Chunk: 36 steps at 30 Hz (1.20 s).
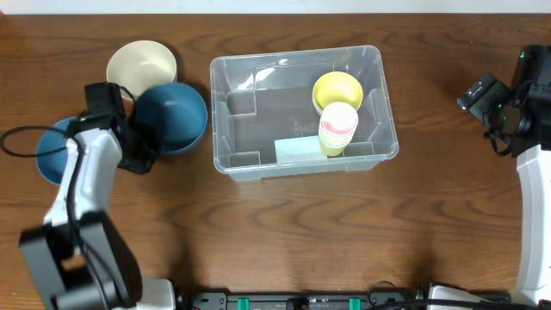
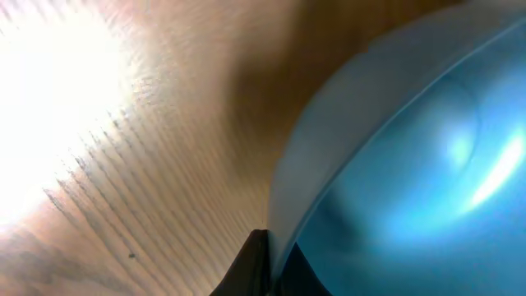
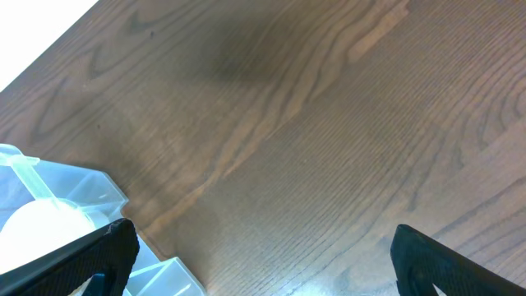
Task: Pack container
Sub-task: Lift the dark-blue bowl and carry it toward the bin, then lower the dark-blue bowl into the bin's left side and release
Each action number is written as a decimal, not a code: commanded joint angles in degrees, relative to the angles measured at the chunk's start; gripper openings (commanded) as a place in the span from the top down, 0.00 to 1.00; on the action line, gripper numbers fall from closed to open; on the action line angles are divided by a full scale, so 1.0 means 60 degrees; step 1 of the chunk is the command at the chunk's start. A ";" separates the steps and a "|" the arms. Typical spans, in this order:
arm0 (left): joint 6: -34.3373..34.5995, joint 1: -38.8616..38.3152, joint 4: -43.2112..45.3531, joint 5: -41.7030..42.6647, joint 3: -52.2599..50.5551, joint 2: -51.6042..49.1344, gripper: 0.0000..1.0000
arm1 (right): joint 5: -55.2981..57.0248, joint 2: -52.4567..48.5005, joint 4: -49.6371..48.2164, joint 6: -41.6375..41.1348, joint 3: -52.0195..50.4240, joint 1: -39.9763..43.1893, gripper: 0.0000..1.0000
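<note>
The clear plastic container (image 1: 250, 95) stands at the table's middle, holding a yellow bowl (image 1: 337, 89), a pink-and-white bowl (image 1: 338, 125) and a pale label (image 1: 297, 149). Its corner shows in the right wrist view (image 3: 49, 193). My left gripper (image 1: 142, 153) is shut on the rim of a dark blue bowl (image 1: 172, 116), left of the container; the left wrist view shows the fingers (image 2: 267, 263) pinching that rim (image 2: 394, 181). My right gripper (image 3: 259, 263) is open and empty, raised over bare table at the far right (image 1: 486, 95).
A cream bowl (image 1: 141, 65) sits behind the dark blue bowl. A lighter blue bowl (image 1: 50, 153) sits at the left edge, partly hidden by my left arm. Bare wood lies in front of the container and to its right.
</note>
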<state>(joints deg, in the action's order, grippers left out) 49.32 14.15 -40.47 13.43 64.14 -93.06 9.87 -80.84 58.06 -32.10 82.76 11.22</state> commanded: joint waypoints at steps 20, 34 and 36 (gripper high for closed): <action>-0.2976 -0.3300 0.1643 0.0463 0.0044 0.4652 0.94 | 0.0033 -0.0029 0.0007 -0.0076 0.0044 0.0058 0.01; -0.2980 -0.4710 0.2809 -0.0408 0.0044 0.1814 0.94 | 0.0033 -0.0029 0.0007 -0.0076 0.0044 0.0058 0.01; -0.3049 -0.4758 0.2987 -0.0397 0.0044 0.1519 0.94 | 0.0033 -0.0029 0.0007 -0.0076 0.0044 0.0058 0.01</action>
<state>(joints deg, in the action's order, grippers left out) 32.27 -13.89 -23.66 11.70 64.14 -82.52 9.87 -80.86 58.06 -32.10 82.76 11.22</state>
